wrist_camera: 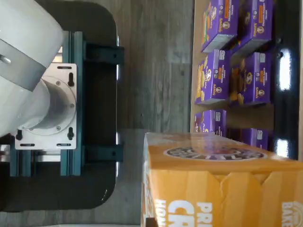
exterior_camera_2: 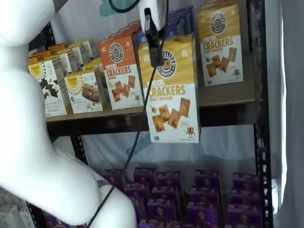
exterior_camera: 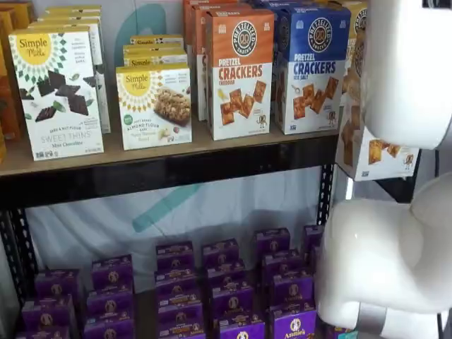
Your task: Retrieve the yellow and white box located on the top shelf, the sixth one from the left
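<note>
The yellow and white box hangs in the air in front of the top shelf, lower than the cartons that stand on the board. My gripper is shut on its upper edge, with a black finger lying over the round logo. In a shelf view only the box's white lower corner shows, beside my white arm. The wrist view shows the box's yellow top panel close up.
On the top shelf stand an orange-and-white cracker carton, a blue one, Simple Mills cartons and another yellow carton. Purple boxes fill the lower shelf. A black upright stands at the right.
</note>
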Robot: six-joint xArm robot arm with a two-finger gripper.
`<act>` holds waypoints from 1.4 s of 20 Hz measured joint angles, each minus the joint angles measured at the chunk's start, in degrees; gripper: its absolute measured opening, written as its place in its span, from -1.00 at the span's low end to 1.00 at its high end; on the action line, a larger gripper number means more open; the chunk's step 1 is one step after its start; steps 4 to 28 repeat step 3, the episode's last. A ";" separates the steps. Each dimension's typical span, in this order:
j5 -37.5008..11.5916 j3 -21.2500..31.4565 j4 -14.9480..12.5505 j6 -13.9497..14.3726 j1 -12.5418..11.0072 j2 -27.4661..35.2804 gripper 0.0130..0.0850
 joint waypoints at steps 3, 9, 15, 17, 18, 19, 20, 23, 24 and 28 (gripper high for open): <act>0.16 1.17 -0.37 0.94 1.09 -0.82 0.22; 0.16 1.17 -0.37 0.94 1.09 -0.82 0.22; 0.16 1.17 -0.37 0.94 1.09 -0.82 0.22; 0.16 1.17 -0.37 0.94 1.09 -0.82 0.22; 0.16 1.17 -0.37 0.94 1.09 -0.82 0.22; 0.16 1.17 -0.37 0.94 1.09 -0.82 0.22; 0.16 1.17 -0.37 0.94 1.09 -0.82 0.22; 0.16 1.17 -0.37 0.94 1.09 -0.82 0.22; 0.16 1.17 -0.37 0.94 1.09 -0.82 0.22; 0.16 1.17 -0.37 0.94 1.09 -0.82 0.22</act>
